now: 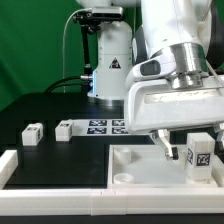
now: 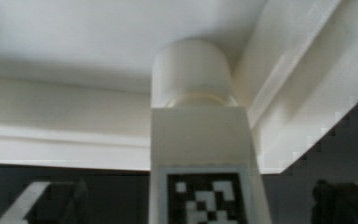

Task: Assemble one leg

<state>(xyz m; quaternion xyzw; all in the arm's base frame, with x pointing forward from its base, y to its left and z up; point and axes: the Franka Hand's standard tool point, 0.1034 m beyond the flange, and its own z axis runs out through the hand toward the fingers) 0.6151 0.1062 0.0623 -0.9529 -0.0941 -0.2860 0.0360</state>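
The white two-finger gripper (image 1: pixel 188 150) is released: in the wrist view a dark gap shows on each side between its fingers (image 2: pixel 330 196) and the leg (image 2: pixel 202 130), a small white plastic post with a black-and-white tag. The leg stands upright between the fingers, its rounded end against the large flat white panel (image 1: pixel 135 166) directly below the gripper. Two more small white tagged blocks (image 1: pixel 32 133) (image 1: pixel 65 128) lie well away from the gripper on the black table (image 1: pixel 40 108), towards the exterior view's left.
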